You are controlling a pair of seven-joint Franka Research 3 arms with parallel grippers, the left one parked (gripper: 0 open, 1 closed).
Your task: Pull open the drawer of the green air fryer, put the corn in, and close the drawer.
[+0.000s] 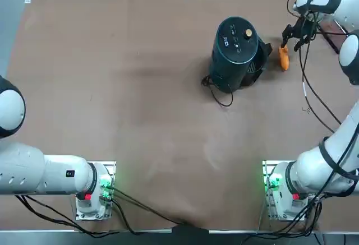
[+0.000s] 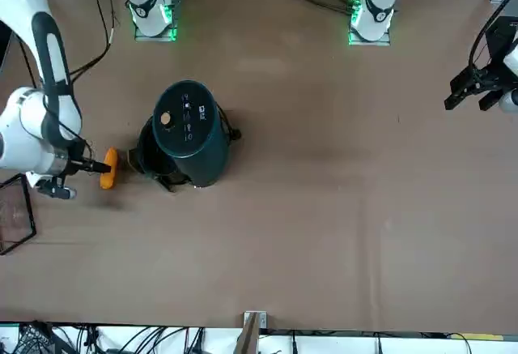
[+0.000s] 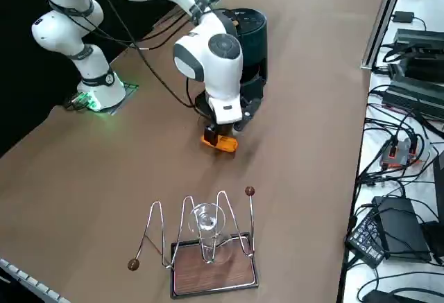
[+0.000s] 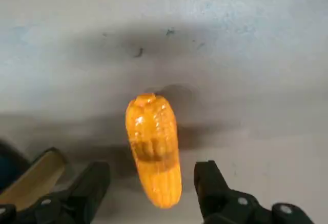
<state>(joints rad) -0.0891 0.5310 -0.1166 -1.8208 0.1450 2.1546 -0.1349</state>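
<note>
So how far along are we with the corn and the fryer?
The drawer looks pulled open on the fryer, so that step seems done. In hand: the right gripper is open, its fingers either side of the corn, which lies on the table ungrasped. Left: grip it, put it in the drawer, close the drawer.

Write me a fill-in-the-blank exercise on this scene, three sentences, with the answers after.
1. The right end effector has its fingers ___ on either side of the corn.
2. The corn lies on the ___, outside the green air fryer.
3. The drawer of the fryer is pulled ___.

Missing words: open; table; open
</note>
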